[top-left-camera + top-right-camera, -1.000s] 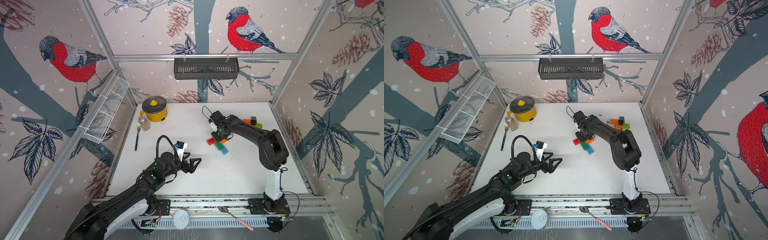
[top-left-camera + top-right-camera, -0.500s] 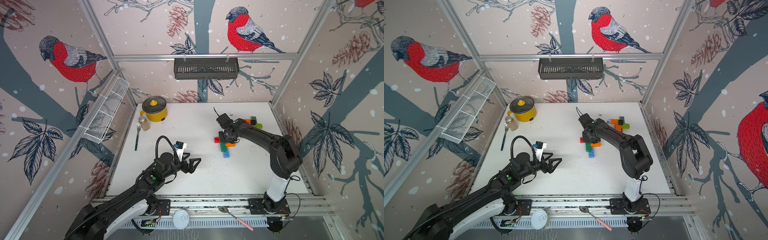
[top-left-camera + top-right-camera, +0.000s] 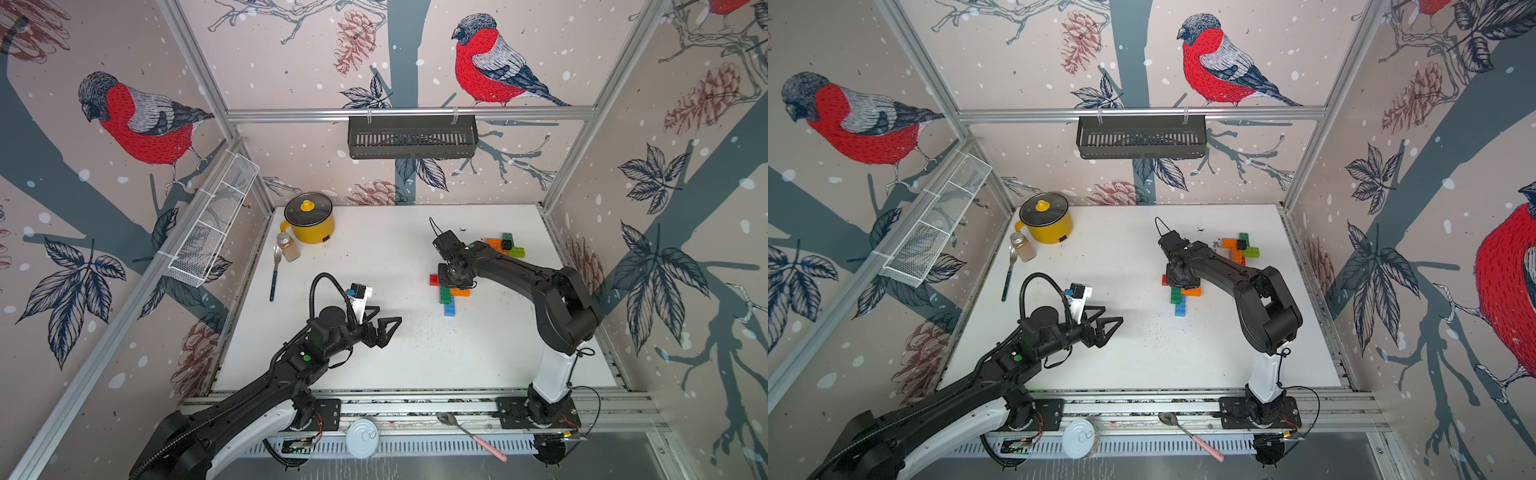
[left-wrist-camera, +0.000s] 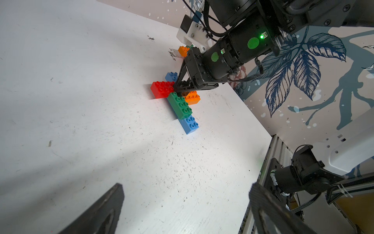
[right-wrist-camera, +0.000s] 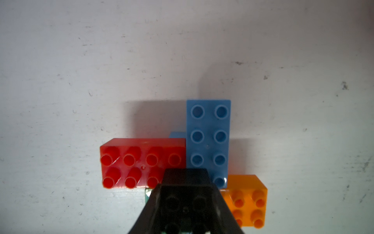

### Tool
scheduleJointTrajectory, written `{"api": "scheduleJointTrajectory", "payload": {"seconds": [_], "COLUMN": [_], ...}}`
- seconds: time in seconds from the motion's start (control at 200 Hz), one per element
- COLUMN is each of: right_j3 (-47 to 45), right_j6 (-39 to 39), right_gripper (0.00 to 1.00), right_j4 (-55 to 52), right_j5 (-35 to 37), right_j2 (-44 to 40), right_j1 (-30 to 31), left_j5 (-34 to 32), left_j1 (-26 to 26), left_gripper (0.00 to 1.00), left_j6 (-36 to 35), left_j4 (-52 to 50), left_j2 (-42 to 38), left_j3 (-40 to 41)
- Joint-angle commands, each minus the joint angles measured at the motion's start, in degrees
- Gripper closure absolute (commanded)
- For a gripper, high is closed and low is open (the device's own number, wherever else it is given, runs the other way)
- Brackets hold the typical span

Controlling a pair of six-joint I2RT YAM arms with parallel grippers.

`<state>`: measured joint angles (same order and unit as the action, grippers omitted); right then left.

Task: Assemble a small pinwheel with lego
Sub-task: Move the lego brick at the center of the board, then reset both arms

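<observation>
A cross of lego lies right of the table's middle in both top views: red (image 3: 434, 279), dark green (image 3: 445, 294), orange (image 3: 461, 292) and blue (image 3: 449, 308) bricks. My right gripper (image 3: 456, 279) points straight down onto its centre. In the right wrist view it (image 5: 185, 182) is shut on a small black square brick (image 5: 185, 204) between the red (image 5: 141, 162), blue (image 5: 208, 139) and orange (image 5: 247, 200) bricks. My left gripper (image 3: 388, 316) hovers open and empty over bare table, left of the cross. The left wrist view shows its wide-apart fingers (image 4: 113, 200) and the cross (image 4: 180, 105) far off.
A second lego cluster of orange (image 3: 494, 243), black (image 3: 506, 244) and lime (image 3: 515, 251) sits at the back right. A yellow pot (image 3: 309, 220), spice jar (image 3: 288, 246) and fork (image 3: 274, 272) stand back left. A can (image 3: 362, 432) and spoon (image 3: 471, 434) lie on the front rail.
Over the last second my right gripper slid and turned the brick cross a little to the right, then slowed. The left arm has not moved.
</observation>
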<state>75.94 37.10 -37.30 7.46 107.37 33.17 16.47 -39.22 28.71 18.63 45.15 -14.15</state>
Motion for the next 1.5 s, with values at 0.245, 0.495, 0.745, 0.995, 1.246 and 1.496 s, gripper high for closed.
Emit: {"api": "scheduleJointTrajectory", "payload": {"seconds": [0.245,0.495,0.745,0.995,1.246,1.496], "right_j3": [-0.3,3.8,5.3,-1.4,-35.9,-59.7], "right_j6": [-0.8,-1.8,-3.8,-9.5,-13.2,-12.4], "right_gripper": [0.78,0.51,0.19,0.01,0.0,0.01], "right_j4": [-1.4,-2.2,-1.9,5.4,37.5,59.6], "right_j5": [-0.6,-1.3,-2.5,4.6,22.3,20.9], "right_j2": [1.2,1.5,-3.5,-22.9,-53.8,-63.8], "right_j1": [-1.0,-2.0,-2.3,-4.5,-15.5,-33.8], "left_j5": [-0.4,-1.5,-5.4,-34.0,-75.7,-77.4], "left_j1": [-0.1,-0.1,-0.1,0.5,2.3,16.1], "left_gripper": [0.03,0.03,0.03,0.03,0.03,0.03], "left_j6": [0.3,-0.1,3.0,11.6,7.7,-10.1], "left_j4": [2.9,2.2,2.0,-16.3,-20.9,1.5], "left_j2": [-0.1,-0.3,0.6,4.3,3.8,2.8], "left_j3": [0.3,-0.1,-2.8,-15.7,-19.2,-6.2]}}
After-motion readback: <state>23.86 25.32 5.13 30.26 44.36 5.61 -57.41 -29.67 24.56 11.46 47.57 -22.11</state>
